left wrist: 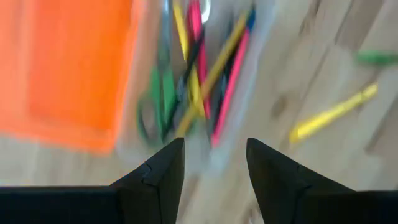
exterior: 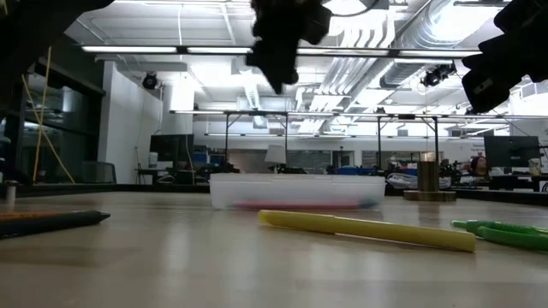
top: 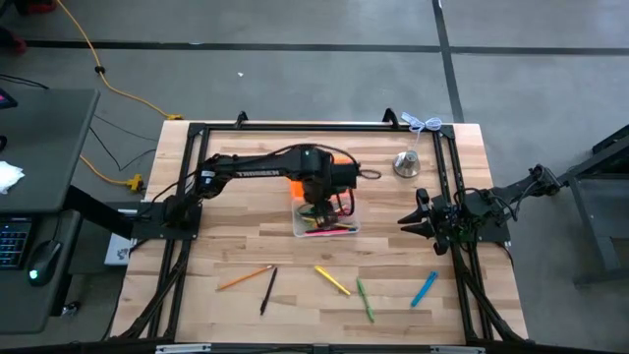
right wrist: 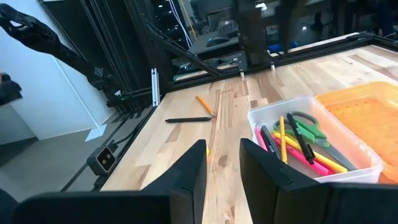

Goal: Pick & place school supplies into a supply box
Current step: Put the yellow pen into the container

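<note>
The supply box (top: 326, 226), clear with its orange lid (left wrist: 68, 68) swung open beside it, stands mid-table. It holds pink, yellow and black pens and green-handled scissors (left wrist: 158, 106). My left gripper (left wrist: 214, 146) hangs open above the box, fingers pointing down, with nothing between them. Loose supplies lie flat on the wood nearer the front edge: an orange pencil (top: 246, 278), a black pen (top: 267, 291), a yellow marker (top: 332, 280), a green marker (top: 365, 300) and a blue marker (top: 424, 289). My right gripper (right wrist: 222, 146) waits at the table's right side, level, open by a narrow gap and empty.
A silver bell (top: 407, 163) stands at the far right of the table. A black frame (top: 295, 126) runs round the table's edges. Bare wood lies between the box and the row of loose supplies.
</note>
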Available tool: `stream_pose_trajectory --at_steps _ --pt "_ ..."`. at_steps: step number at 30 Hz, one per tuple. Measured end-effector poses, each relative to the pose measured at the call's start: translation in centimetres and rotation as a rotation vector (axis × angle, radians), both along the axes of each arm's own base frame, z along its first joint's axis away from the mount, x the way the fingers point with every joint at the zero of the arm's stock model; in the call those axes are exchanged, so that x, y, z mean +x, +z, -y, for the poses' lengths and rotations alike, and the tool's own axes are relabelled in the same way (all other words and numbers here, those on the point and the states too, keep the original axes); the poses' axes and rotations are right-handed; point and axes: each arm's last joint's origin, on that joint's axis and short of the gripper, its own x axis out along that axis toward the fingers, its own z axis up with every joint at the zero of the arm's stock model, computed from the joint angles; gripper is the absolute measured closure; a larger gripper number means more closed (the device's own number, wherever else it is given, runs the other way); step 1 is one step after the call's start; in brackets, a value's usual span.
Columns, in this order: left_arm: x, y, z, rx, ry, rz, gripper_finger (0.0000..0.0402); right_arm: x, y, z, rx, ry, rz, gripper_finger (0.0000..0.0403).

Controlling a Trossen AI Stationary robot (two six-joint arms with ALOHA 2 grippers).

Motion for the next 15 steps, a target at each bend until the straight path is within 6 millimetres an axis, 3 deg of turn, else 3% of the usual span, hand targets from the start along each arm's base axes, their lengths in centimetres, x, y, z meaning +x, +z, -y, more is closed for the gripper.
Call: stream_pose_trajectory --at_steps 15 --pt "-2.4 2.2 10.4 -0.046 0.048 -0.004 0.0227 0.0 0.0 0.0 -0.002 -0.011 0.001 0.0329"
